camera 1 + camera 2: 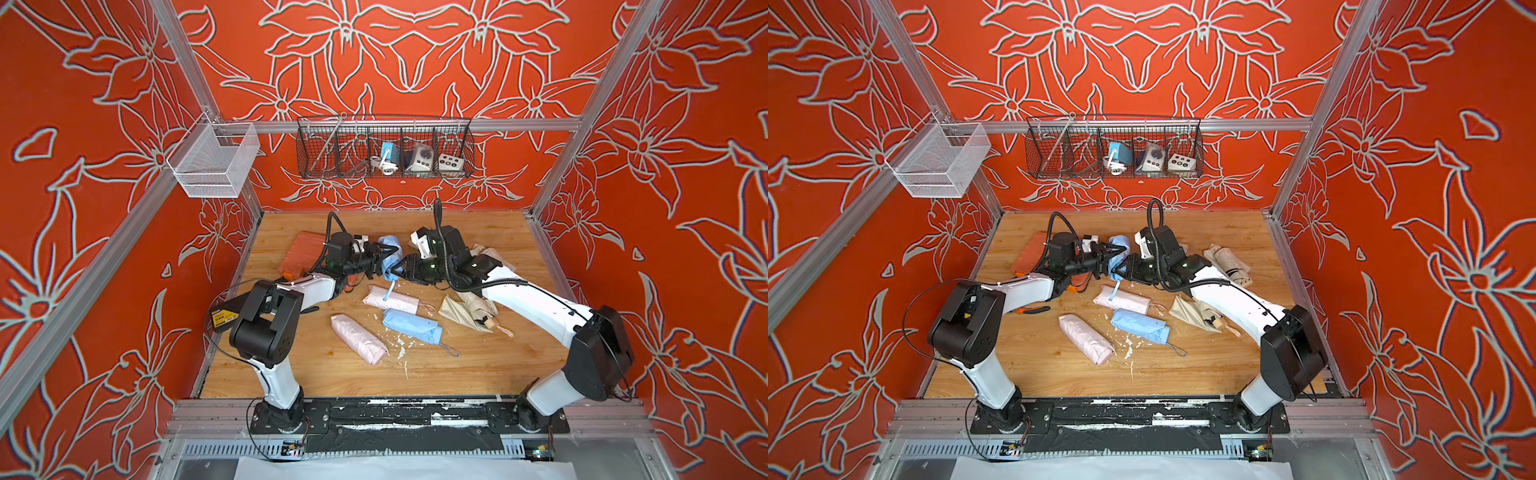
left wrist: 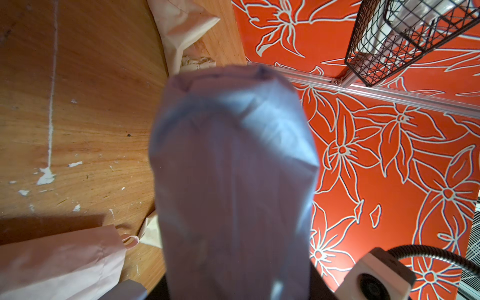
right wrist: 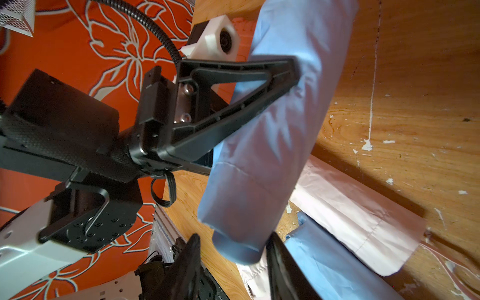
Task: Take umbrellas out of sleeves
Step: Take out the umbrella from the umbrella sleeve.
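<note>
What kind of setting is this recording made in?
Likely a robot test cell, not a home: aluminium frame holding floral panels, left arm and right arm bolted beside a wooden tabletop.

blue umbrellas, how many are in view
2: one blue umbrella up in the left hand, a second blue umbrella lying on the table; more may be hidden

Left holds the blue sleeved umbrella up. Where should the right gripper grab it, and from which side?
Probably the free lower end of the light blue umbrella, below the left gripper, from the right arm's side. That end hangs clear of table and clamp; the right gripper has open jaws flanking it.
</note>
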`<action>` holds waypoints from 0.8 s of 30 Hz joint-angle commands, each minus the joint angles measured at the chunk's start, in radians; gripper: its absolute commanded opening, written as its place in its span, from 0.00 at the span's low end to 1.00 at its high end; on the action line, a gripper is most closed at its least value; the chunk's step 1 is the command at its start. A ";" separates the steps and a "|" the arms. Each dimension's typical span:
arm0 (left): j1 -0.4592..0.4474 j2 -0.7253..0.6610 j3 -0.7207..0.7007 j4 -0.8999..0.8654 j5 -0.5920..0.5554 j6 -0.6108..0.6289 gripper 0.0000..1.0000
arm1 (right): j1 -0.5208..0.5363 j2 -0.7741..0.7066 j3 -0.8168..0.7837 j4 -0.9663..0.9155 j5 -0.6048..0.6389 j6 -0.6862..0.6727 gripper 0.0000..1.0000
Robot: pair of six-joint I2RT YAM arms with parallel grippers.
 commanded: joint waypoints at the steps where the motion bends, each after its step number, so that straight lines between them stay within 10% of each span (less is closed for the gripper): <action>1: -0.002 -0.025 0.013 0.074 -0.005 0.003 0.41 | 0.020 0.023 0.053 -0.007 0.021 -0.010 0.41; 24: -0.035 -0.010 0.009 0.112 -0.016 -0.038 0.42 | 0.023 0.105 0.133 -0.036 0.118 -0.021 0.41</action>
